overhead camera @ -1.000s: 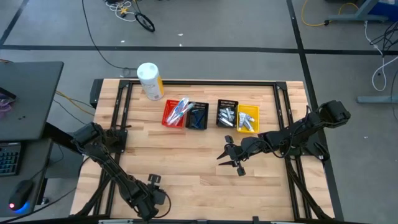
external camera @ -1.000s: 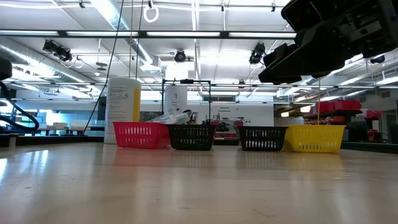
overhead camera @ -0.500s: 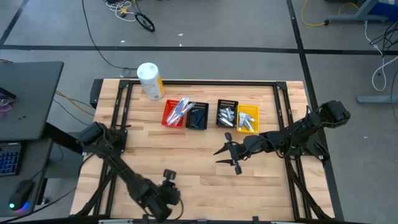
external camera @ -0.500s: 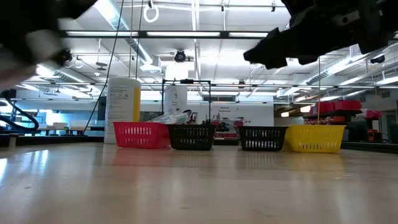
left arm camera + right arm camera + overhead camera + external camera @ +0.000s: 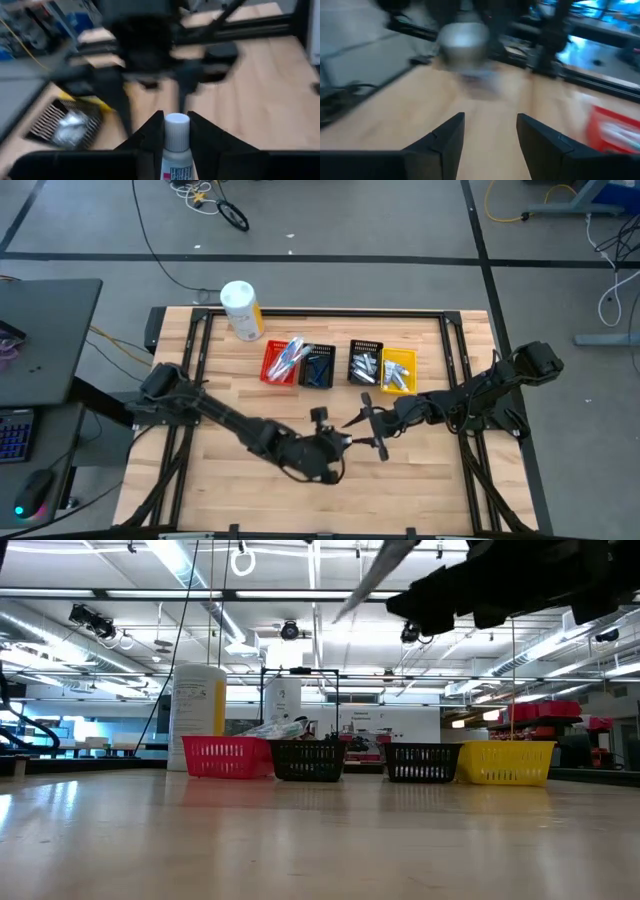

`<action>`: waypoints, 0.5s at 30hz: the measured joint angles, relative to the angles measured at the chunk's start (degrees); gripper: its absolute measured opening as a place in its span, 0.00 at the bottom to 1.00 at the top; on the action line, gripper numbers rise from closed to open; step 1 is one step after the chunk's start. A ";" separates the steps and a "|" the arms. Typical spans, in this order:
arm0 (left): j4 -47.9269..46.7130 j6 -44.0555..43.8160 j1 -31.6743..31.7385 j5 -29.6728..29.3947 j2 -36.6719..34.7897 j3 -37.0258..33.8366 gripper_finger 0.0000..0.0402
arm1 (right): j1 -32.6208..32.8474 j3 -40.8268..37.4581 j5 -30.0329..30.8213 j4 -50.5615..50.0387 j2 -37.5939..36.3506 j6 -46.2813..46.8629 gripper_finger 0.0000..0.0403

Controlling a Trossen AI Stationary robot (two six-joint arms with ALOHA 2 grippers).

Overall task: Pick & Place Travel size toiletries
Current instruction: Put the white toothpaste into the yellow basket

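My left gripper (image 5: 338,443) reaches over the table's middle, shut on a small white toothpaste tube (image 5: 175,152). Its grey-white cap (image 5: 176,131) points at my right gripper (image 5: 366,430), which hangs open just to the right of it, facing it. In the right wrist view the open fingers (image 5: 449,137) frame a blurred pale round shape (image 5: 465,39). More toiletries lie in the row of bins: the red bin (image 5: 281,362), two black bins (image 5: 318,367) (image 5: 366,362) and the yellow bin (image 5: 398,371). My left gripper pinches the toothpaste tube between its two fingers (image 5: 150,137), just below the cap, on the neck end (image 5: 176,156). The tube lies along the fingers and the cap sticks out past the fingertips. The tube's rear end is hidden behind the gripper body. It is lifted clear of the table.
A big white-and-yellow cylinder (image 5: 242,310) stands at the far left of the table. The bin row (image 5: 309,760) stands toward the far edge. Bare wood (image 5: 260,405) lies to the left of and in front of the grippers. Black frame rails (image 5: 196,350) run along the sides.
My left arm has swung fast from the table's near edge up and rightward to the middle, ending close to my right gripper, with the tube carried along. My right gripper has risen slightly.
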 joint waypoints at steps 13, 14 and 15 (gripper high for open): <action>7.69 6.96 3.49 -2.05 -0.02 -0.63 0.20 | -0.89 0.00 0.07 4.38 0.00 4.25 0.47; 7.68 7.08 3.61 -3.23 -0.02 -0.63 0.19 | -1.06 0.00 0.05 5.10 0.01 4.49 0.47; 7.67 7.06 3.79 -4.08 -0.02 -0.63 0.18 | -1.09 0.00 0.07 6.11 0.12 4.50 0.47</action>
